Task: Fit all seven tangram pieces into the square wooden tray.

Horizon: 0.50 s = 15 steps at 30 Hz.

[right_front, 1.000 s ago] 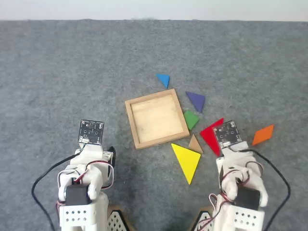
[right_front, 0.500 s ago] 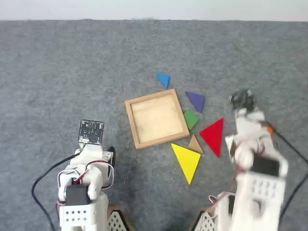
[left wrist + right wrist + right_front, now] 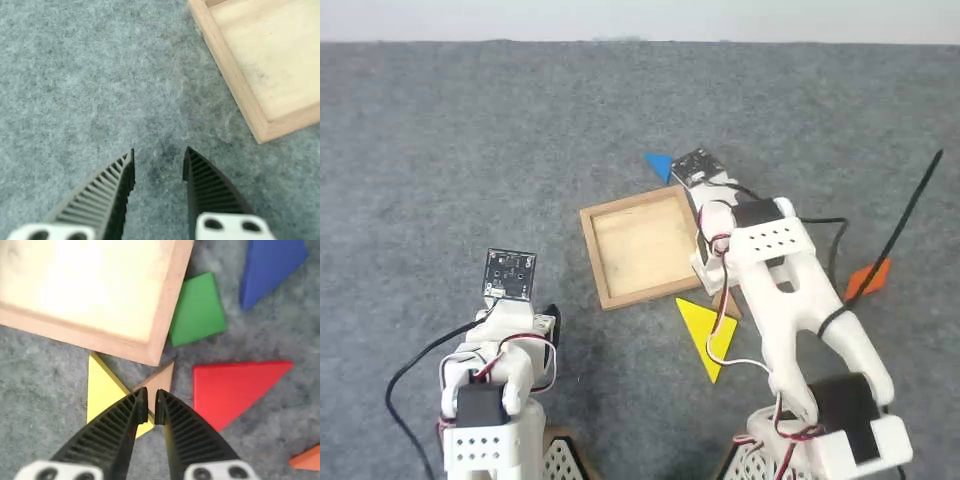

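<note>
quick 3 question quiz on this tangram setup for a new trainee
1. True or false: the wooden tray already holds a tangram piece.
2. The orange piece lies: A) inside the tray; B) on the grey mat, apart from the tray; C) between a gripper's fingers.
3. Which has its fingers wide apart, the left gripper or the right gripper?

Key: 1 false, the tray is empty; 2 B; 3 the left gripper.
</note>
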Each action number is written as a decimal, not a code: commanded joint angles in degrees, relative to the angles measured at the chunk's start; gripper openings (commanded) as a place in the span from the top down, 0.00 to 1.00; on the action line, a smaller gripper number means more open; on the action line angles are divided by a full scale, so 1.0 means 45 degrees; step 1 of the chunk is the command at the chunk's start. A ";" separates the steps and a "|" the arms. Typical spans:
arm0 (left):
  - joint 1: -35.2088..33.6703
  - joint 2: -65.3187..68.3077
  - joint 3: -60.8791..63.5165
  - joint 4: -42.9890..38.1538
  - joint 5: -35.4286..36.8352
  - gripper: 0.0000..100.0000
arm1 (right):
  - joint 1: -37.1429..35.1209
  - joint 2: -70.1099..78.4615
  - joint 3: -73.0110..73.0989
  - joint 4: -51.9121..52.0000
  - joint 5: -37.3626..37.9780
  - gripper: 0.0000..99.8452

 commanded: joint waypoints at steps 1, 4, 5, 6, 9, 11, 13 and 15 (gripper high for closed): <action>0.0039 -0.0352 -0.0107 0.0117 -0.0078 0.85 | -0.0147 -0.0068 -0.0254 -0.0733 -0.0176 0.92; 0.0039 -0.0352 -0.0107 0.0117 -0.0078 0.85 | -0.0127 0.0107 0.0527 -0.1455 -0.0527 0.86; 0.0039 -0.0352 -0.0107 0.0117 -0.0078 0.85 | -0.0068 0.0107 0.0801 -0.1670 -0.0625 0.84; 0.0039 -0.0352 -0.0107 0.0117 -0.0078 0.85 | 0.0088 0.0107 0.1035 -0.1866 -0.0684 0.82; 0.0039 -0.0352 -0.0107 0.0117 -0.0078 0.85 | 0.0576 0.0186 0.1328 -0.2159 -0.1074 0.77; 0.0039 -0.0352 -0.0107 0.0117 -0.0078 0.85 | 0.0889 0.0107 0.1446 -0.2217 -0.1504 0.76; 0.0039 -0.0352 -0.0107 0.0117 -0.0078 0.85 | 0.1162 0.0088 0.1446 -0.2217 -0.1797 0.76; 0.0039 -0.0352 -0.0107 0.0117 -0.0078 0.85 | 0.1338 0.0166 0.1485 -0.2471 -0.1817 0.76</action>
